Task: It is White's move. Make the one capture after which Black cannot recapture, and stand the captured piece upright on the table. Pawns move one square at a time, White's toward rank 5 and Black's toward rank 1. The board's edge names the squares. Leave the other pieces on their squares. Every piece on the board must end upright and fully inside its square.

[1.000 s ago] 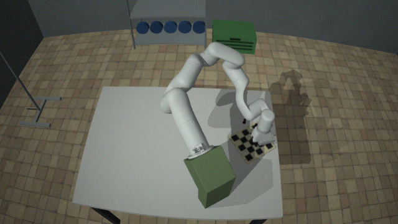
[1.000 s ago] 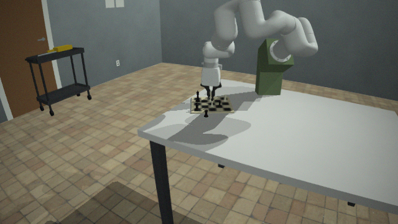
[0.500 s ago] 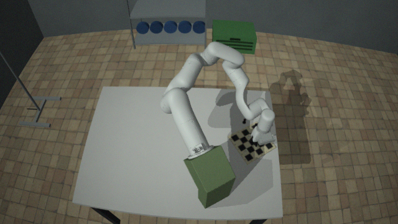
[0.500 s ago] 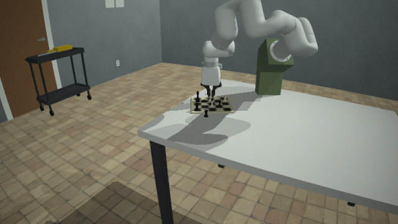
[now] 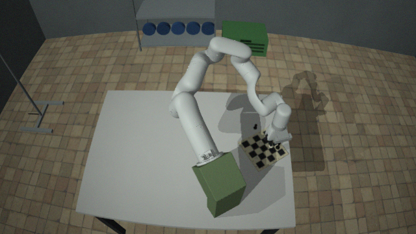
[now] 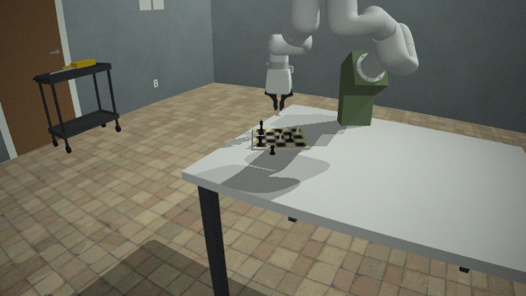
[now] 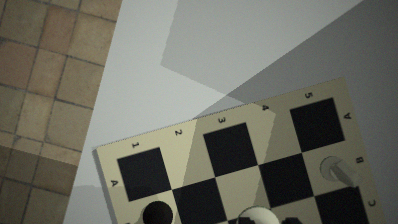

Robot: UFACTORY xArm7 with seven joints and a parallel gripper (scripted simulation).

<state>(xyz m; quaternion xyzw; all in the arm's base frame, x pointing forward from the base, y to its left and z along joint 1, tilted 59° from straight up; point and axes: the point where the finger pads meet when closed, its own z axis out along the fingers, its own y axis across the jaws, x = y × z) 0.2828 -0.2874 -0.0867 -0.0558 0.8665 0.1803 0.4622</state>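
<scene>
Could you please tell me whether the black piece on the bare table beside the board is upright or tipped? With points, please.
Upright: the black piece (image 5: 255, 127) (image 6: 272, 150) stands on its base, head up.

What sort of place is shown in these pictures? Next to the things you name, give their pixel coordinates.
It looks like a robot lab or workshop: an arm (image 5: 198, 127) (image 6: 362, 22) is mounted at a table (image 5: 136, 156) (image 6: 411, 173), a utility cart (image 6: 74, 72) stands near the door (image 6: 30, 45), and the floor is tiled.

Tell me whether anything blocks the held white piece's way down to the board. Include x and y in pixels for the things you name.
Nothing visible between the white piece (image 6: 279, 113) (image 7: 258, 216) and the board (image 5: 259, 169) (image 6: 288, 148) (image 7: 150, 138), but the spot directly beneath is hidden in the wrist view.
</scene>
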